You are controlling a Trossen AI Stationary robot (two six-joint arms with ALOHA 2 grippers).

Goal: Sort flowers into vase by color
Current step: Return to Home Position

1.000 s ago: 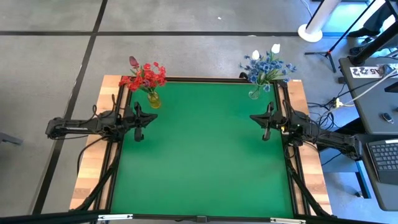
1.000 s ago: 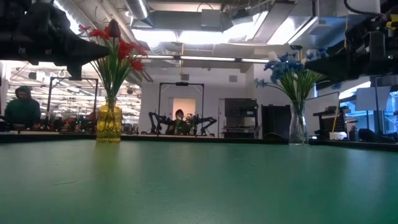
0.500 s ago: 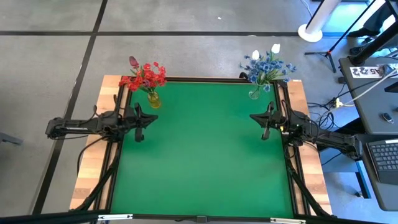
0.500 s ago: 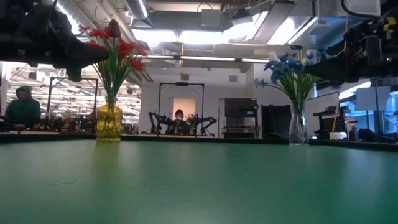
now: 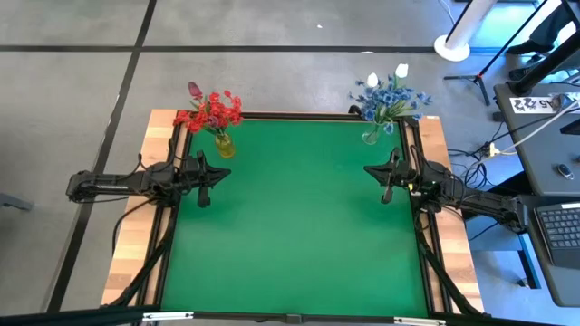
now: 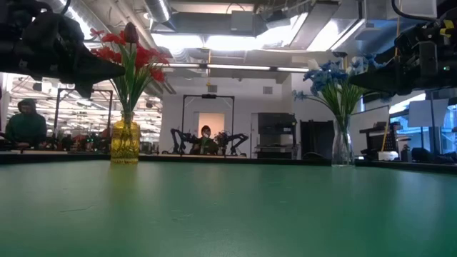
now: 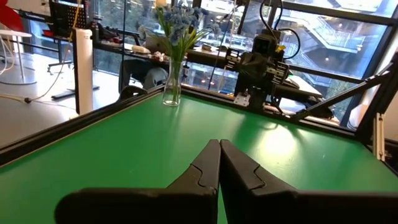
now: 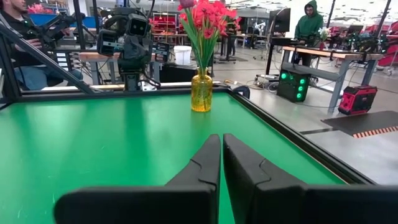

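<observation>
The green-topped bench [image 5: 290, 226] fills the middle of the high view, with wooden strips along its left and right edges. The two dark arms lie low and stretched out along those edges, each reaching in from its own side and pointing across the bench toward the other. The left claw [image 7: 218, 147] hangs above the green near the left edge, its fingers pressed together with nothing between them. The right claw [image 8: 221, 140] is just inside the right edge, its fingers likewise together and holding nothing.

At the far left corner stands the yellow vase [image 5: 224, 145], upright and holding the red flowers [image 5: 210, 110], with one dark red tulip bud [image 5: 194, 89] above them. At the far right corner stands the transparent vase [image 5: 370, 137], also upright, holding the blue flowers [image 5: 390, 98] and two white tulip buds [image 5: 372, 81]. Each vase is near its own side's claw but apart from it.

Off the bench to the right is a laptop [image 5: 562, 226]. Near it lies a white label [image 5: 535, 102] with dark characters too small to read. In the room beyond, a person in a green hoodie [image 6: 25, 123] is at a desk.
</observation>
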